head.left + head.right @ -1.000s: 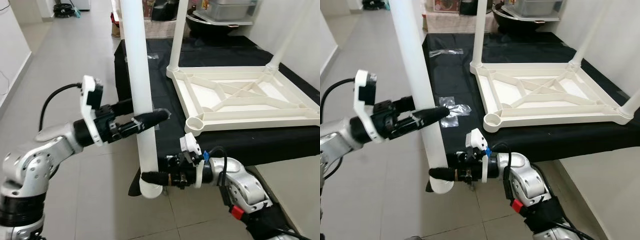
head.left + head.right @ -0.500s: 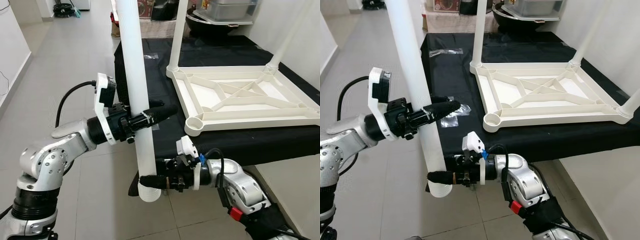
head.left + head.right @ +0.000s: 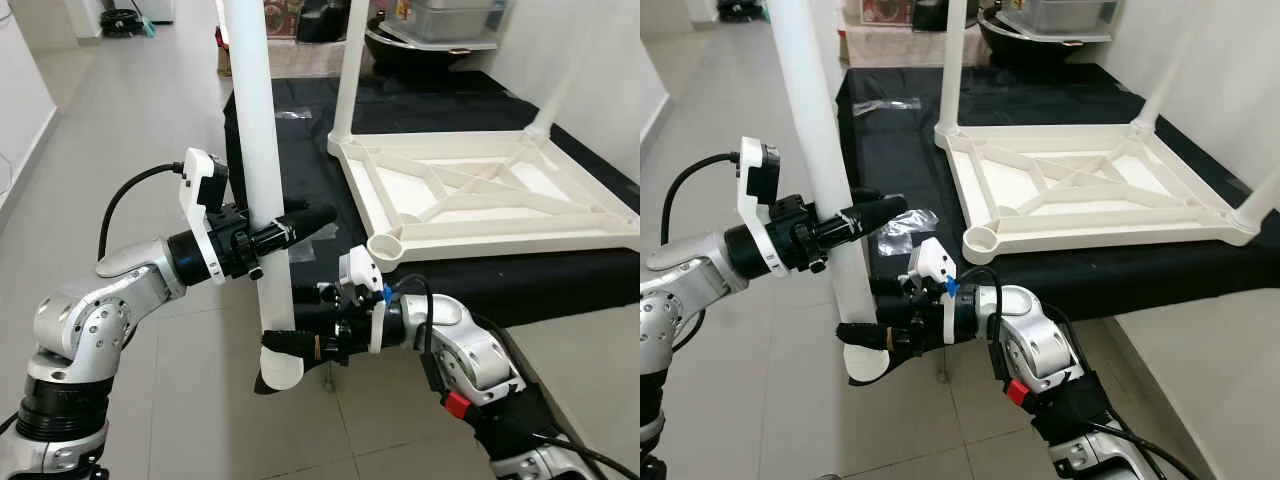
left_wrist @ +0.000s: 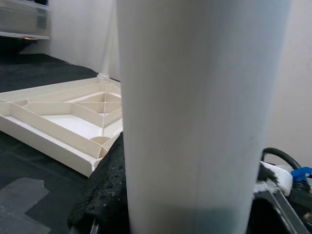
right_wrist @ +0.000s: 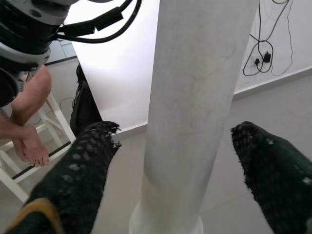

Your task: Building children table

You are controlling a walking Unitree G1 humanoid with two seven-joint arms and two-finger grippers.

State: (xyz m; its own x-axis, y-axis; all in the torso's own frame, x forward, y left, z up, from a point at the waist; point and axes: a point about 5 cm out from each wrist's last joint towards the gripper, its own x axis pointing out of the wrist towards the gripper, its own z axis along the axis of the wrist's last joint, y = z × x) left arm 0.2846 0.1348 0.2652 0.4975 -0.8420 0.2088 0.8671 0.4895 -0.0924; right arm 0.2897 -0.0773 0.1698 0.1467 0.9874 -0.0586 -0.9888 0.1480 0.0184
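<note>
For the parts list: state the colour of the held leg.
White leg; clearest in the left eye view.

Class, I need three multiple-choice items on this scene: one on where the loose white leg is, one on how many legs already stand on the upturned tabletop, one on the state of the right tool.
1. The loose leg is
A. lying on the tabletop
B. held over the floor beside the black table
C. in the front corner socket

2. Legs already standing on the tabletop:
A. none
B. one
C. three

3. The right tool is
A. open around the leg
C. shut on a screw
B. resting on the cloth

Answers: 1 B, the left tool grips it beside the table; 2 C, three corners carry legs; 3 A, fingers apart either side.
</note>
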